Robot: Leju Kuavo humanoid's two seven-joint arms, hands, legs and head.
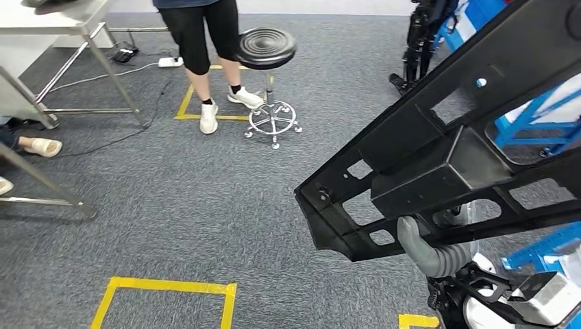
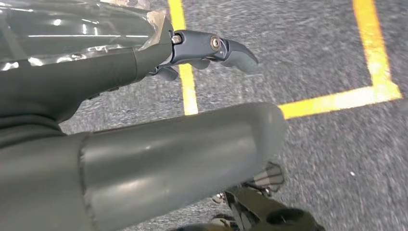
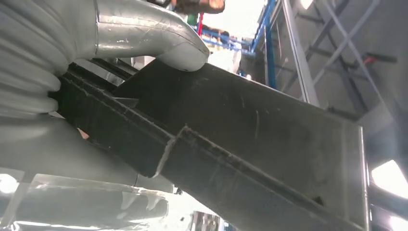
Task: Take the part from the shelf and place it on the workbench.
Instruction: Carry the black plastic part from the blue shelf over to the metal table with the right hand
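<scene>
Right hand (image 1: 430, 248) gripping the black part (image 1: 438, 157) from underneath, thumb (image 3: 159, 36) pressed on its flat face, ribbed grey cover visible just below the part in head view. Part held up in the air on the right of the scene, long black frame with cut-out slots, tilted: low end pointing near-left, high end running up toward far right. Well above the grey carpet (image 1: 205, 205), touching nothing else.

Left hand (image 2: 144, 144) hanging over the carpet, holding nothing, fingers (image 2: 231, 50) loosely extended and apart, above yellow tape lines (image 2: 337, 98).

Further out: yellow tape square (image 1: 164, 284) on the floor near-left. Black round stool (image 1: 266, 48) on a chrome base, far centre. Person's legs (image 1: 202, 41) in white shoes just left of the stool. Metal table legs (image 1: 103, 65) far left. Blue racking (image 1: 534, 116) behind the part, far right.
</scene>
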